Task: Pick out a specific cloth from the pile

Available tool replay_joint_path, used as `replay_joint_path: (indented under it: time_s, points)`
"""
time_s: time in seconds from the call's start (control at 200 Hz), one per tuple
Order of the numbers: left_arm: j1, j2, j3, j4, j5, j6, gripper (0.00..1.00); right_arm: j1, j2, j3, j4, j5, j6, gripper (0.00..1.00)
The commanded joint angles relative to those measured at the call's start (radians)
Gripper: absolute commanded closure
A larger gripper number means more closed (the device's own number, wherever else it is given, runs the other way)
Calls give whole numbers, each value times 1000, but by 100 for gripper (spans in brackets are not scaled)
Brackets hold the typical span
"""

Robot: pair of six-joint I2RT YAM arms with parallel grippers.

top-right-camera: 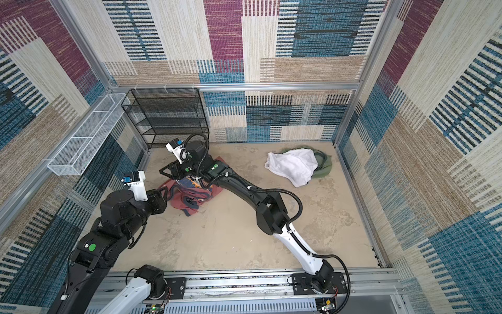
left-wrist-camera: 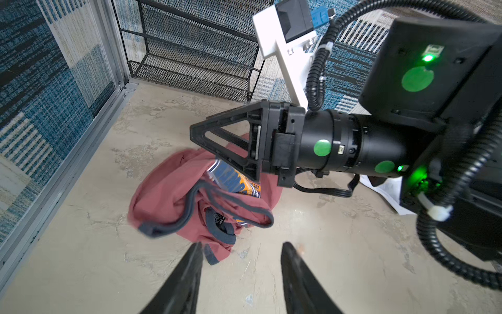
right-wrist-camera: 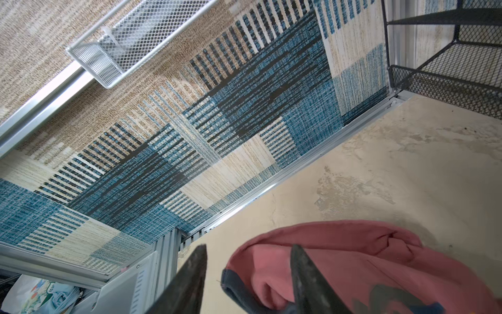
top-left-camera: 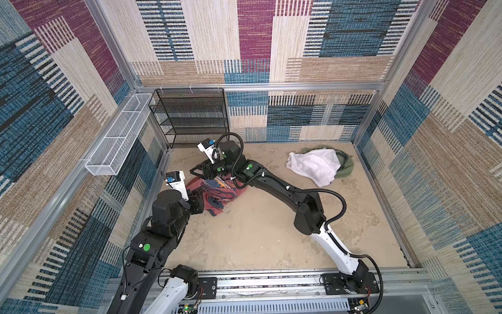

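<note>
The left claw (left-wrist-camera: 241, 246) is seen half spread in its wrist view, with nothing between the fingers (left-wrist-camera: 190, 271). Only bare desk (left-wrist-camera: 339, 258) is framed in the gap, and the nearer fingertip is set just beside the hem of the cloth (left-wrist-camera: 168, 190); contact cannot be told. The right claw (right-wrist-camera: 248, 247) is likewise found parted, lying across the far side of the cloth. A navy-trimmed fold of the cloth (right-wrist-camera: 339, 258) is seen in the gap between its fingers, but no grip on it is shown. Whether the lower finger rests on the fabric cannot be told.

The cloth (top-left-camera: 217, 195) is crumpled on the desk toward the left wall, between the two claws, with its blue-and-orange graphic turned up. A narrow strip of desk is left between it and the metal rail at the wall's foot.

Well apart, near the far right corner, the pile (top-left-camera: 320, 168) is found: a white garment (top-left-camera: 312, 165) draped over an olive garment (top-left-camera: 345, 170).

Three garments are counted in all, with two arms and two claws. One black mesh rack (top-left-camera: 190, 117) is stood in the far left corner, and one white wire basket (top-left-camera: 119, 141) is hung on the left wall.

The middle and near parts of the desk (top-left-camera: 258, 231) are crossed only by the right arm.
</note>
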Motion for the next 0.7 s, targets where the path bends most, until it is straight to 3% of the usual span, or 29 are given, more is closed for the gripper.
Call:
replay_joint_path:
  time_s: [0.0, 0.205, 0.386, 0.696]
  points:
    - [0, 8, 13, 15, 36, -9, 50, 2, -83, -96, 44, 12, -14, 47]
    - [-1, 75, 3, 33, 107, -29, 50, -3, -350, -536, 231, 125, -31, 46]
    - [-5, 158, -39, 128, 169, -59, 51, -47, -584, -932, 413, 185, 28, 45]
    - [-65, 438, -34, 321, 194, -73, 51, -184, -925, -1419, 503, 311, 83, 44]
